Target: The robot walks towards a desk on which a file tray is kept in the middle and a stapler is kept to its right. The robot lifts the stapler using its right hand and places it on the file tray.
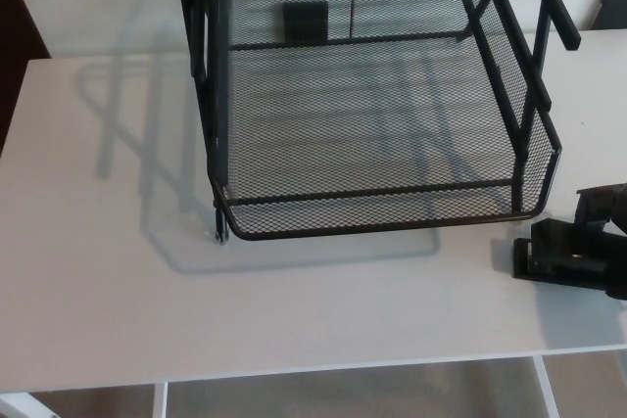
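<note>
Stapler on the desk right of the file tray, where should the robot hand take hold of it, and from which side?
Probably the middle of the stapler, pinched across its long body from above, arriving from the right. It lies flat on the desk, running left to right, and the file tray stands close behind it on the left.
</note>
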